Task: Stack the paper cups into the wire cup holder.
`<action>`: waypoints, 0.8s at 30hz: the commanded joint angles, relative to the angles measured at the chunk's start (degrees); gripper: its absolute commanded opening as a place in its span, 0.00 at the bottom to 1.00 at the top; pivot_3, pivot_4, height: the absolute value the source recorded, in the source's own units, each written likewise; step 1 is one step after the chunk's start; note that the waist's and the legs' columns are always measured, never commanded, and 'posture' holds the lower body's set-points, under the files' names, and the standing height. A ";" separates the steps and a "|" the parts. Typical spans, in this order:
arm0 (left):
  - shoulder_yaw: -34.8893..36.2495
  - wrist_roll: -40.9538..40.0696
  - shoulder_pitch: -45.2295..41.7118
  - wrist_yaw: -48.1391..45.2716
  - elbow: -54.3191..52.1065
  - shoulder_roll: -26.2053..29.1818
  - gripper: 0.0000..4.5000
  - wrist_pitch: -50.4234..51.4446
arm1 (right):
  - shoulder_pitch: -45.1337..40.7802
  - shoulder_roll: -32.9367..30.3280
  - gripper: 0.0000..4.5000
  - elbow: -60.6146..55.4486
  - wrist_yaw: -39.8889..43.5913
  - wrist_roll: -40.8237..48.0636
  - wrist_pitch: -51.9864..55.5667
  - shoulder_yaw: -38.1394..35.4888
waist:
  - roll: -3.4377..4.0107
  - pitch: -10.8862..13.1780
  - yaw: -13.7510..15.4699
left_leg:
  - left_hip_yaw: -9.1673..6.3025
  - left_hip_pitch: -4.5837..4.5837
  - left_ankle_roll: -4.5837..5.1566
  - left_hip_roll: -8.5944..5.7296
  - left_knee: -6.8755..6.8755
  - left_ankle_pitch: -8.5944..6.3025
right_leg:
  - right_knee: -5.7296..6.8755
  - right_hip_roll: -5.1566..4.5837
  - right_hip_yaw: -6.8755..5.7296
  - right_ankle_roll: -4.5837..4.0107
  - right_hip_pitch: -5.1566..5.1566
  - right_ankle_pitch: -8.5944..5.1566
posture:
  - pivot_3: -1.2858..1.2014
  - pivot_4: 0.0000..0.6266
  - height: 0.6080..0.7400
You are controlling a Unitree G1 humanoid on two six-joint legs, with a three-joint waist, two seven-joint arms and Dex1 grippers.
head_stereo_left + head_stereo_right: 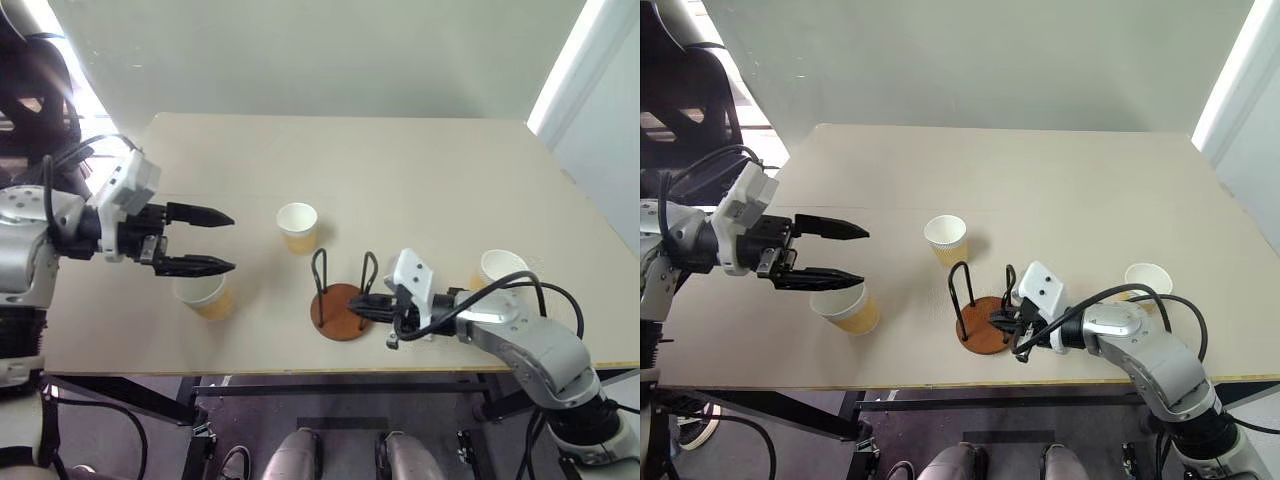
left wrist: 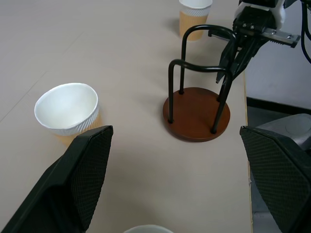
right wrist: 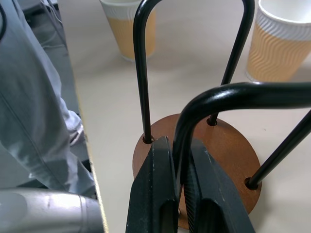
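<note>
- Three paper cups stood upright and apart on the table: one (image 1: pixel 205 296) just under the left gripper, one (image 1: pixel 298 227) near the middle beyond the holder, one (image 1: pixel 499 268) behind the right forearm.
- None nested yet, so stacking judged not begun.
- Wire cup holder (image 1: pixel 340 300), a reddish-brown disc with two black wire loops, sat near the front edge, empty, between the middle cup and the right gripper.
- Right gripper (image 1: pixel 362 305) clamped on the nearer wire loop, fingers (image 3: pixel 160 194) pinched tight on either side of the thin wire above the base.
- Probably gripped that way to steady or reposition the light stand before any cup goes in; a judgement only.
- Left gripper (image 1: pixel 205 240) hung above the table with fingers spread wide, nothing between them, pointing inward above the nearest cup.
- Likely poised there to come down round that cup's rim; wide spread suited to the cup's flared mouth.
- Table (image 1: pixel 420 170) a plain pale beige board, matt and bare apart from cups and holder, with a dark frame visible beneath the front edge.
- Pale grey-green wall (image 1: pixel 330 50) behind the far edge, bright daylight at both upper corners, a dark chair (image 1: pixel 685 90) off the left side.
</note>
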 commanded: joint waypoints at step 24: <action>0.63 0.05 -1.37 -0.61 0.24 0.70 1.00 -0.32 | 0.16 -0.58 0.12 4.52 6.70 -4.38 -9.05 2.17 | -0.05 -0.01 -0.01 | -0.01 0.01 -0.01 0.01 -0.02 0.01 | -0.01 0.00 0.00 0.00 0.01 0.00 | 0.52 0.24 1.00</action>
